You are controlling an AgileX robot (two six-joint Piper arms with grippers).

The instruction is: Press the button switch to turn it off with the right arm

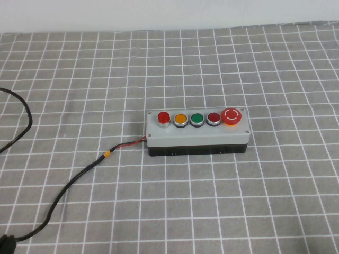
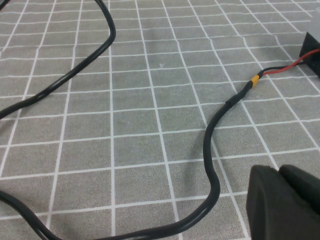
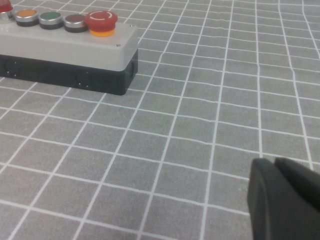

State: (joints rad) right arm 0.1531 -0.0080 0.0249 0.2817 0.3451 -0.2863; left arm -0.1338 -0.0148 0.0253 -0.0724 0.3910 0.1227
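The button switch [image 1: 196, 132] is a long grey box on a black base, lying in the middle of the checked cloth. Its top carries a bright red lamp [image 1: 163, 117], yellow, green and dark-red buttons, and a big red mushroom button [image 1: 232, 116]. Only a small part of each arm shows in the high view. In the right wrist view the box [image 3: 65, 47] lies well away from my right gripper [image 3: 274, 162], whose black fingers are shut and empty just above the cloth. My left gripper [image 2: 280, 170] is shut and empty, beside the box's black cable [image 2: 215, 150].
The black cable [image 1: 69, 182] runs from the box's left end, with red wire and a yellow band, toward the front left corner. A second cable loop [image 1: 21, 114] lies at the left edge. The grey checked cloth [image 1: 265, 201] covers the table up to a white wall.
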